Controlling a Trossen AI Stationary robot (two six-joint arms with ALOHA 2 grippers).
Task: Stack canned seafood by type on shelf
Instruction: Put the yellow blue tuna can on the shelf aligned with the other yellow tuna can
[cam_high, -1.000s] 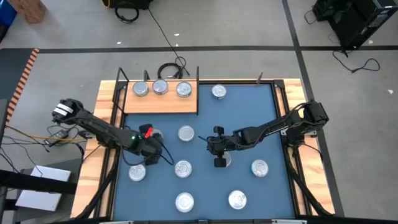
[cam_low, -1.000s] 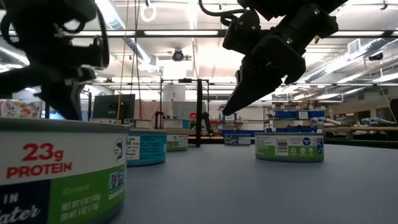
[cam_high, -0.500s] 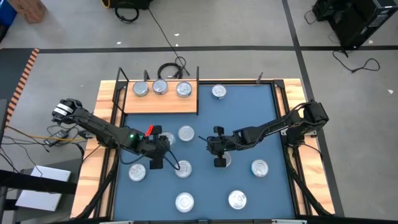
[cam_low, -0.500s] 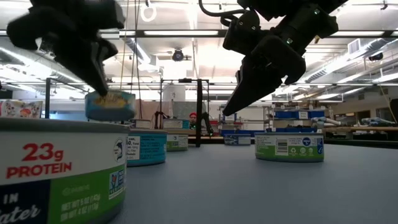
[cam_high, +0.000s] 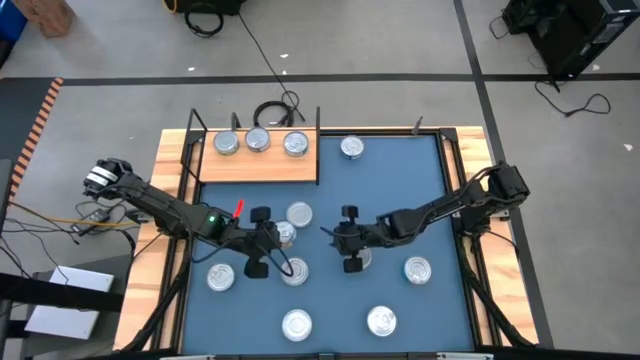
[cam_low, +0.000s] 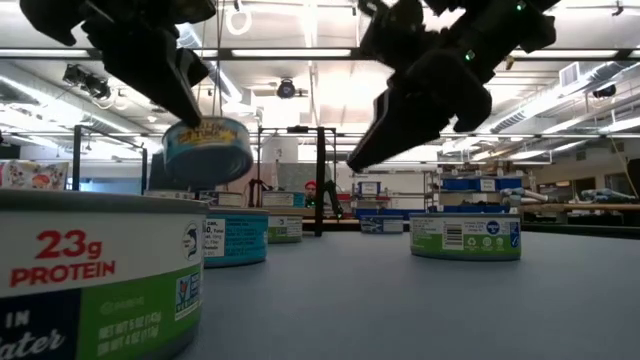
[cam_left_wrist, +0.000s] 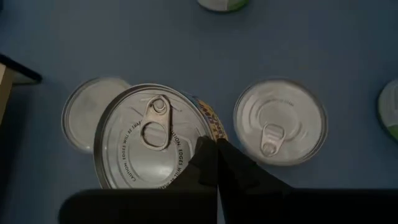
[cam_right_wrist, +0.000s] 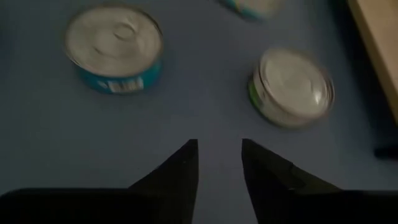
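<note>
Left gripper (cam_low: 185, 85) pinching tin (cam_low: 208, 150), now lifted higher, frame centre-left; right gripper (cam_right_wrist: 217, 163) fingers spread wider, empty.

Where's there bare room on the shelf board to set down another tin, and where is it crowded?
The shelf has three tins in a row along its far edge. The near strip of the board in front of them is bare. The mat's middle is crowded: the left gripper holds a tin in the air there, with the right gripper close by.
</note>
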